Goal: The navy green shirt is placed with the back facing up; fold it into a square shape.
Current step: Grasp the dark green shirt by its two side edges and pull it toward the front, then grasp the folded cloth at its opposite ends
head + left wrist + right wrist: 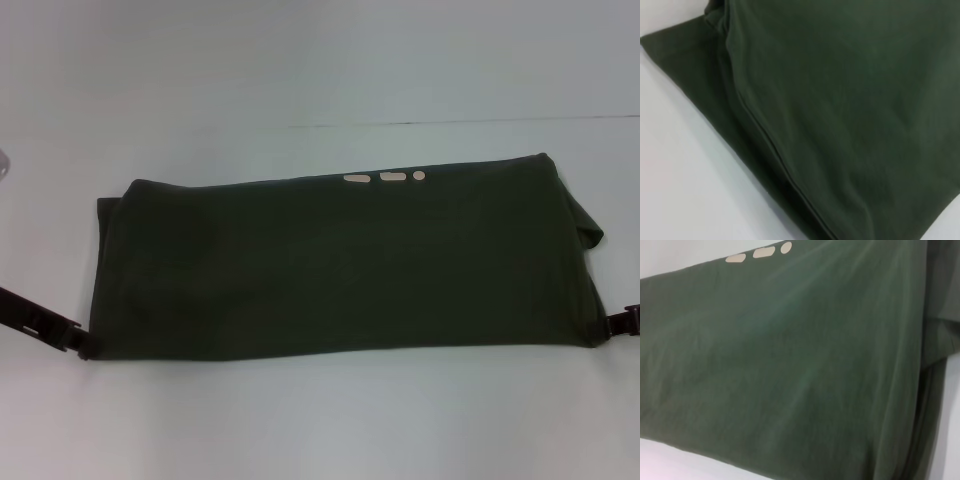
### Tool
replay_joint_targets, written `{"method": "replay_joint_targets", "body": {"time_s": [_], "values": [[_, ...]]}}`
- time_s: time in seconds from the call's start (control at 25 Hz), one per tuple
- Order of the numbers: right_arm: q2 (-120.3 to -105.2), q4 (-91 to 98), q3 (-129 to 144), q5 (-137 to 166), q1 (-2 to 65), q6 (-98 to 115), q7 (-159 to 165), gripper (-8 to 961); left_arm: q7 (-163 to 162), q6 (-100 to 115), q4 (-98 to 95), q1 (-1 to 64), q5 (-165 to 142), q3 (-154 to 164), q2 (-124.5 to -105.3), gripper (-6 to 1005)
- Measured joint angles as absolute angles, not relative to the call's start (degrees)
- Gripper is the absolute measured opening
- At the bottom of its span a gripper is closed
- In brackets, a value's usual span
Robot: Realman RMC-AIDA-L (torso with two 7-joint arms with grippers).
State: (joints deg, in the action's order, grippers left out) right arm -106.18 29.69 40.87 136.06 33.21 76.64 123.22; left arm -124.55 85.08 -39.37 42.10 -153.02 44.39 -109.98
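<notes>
While the navy green shirt (340, 265) lies folded on pale table (320, 60), left pincer (88, 345), right pincer (622, 325) touch its near corners; grips unclear

Plain white table (320, 420), faint seam line (450, 122) across its far part.

One navy green shirt (340, 265) fills the middle of the frame on one counter (320, 70). Three cream marks (392, 178) sit along its upper edge. Two end effectors show: the left end effector (85, 343) at lower left, the right end effector (628, 325) at right edge.
</notes>
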Motion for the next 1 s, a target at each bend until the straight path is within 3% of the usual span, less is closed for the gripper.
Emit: {"method": "replay_joint_targets", "body": {"time_s": [0.6,1.0], "values": [[-106.24,29.78,40.77,135.92,33.55,76.46,125.38,90,-124.37,84.68,-39.56,42.1,-153.02,44.59,-109.96,38],[-105.87,32.46,37.28,135.79,33.56,78.85,125.95,303,-124.36,84.48,-39.46,42.45,-153.02,44.71,-109.93,39]]}}
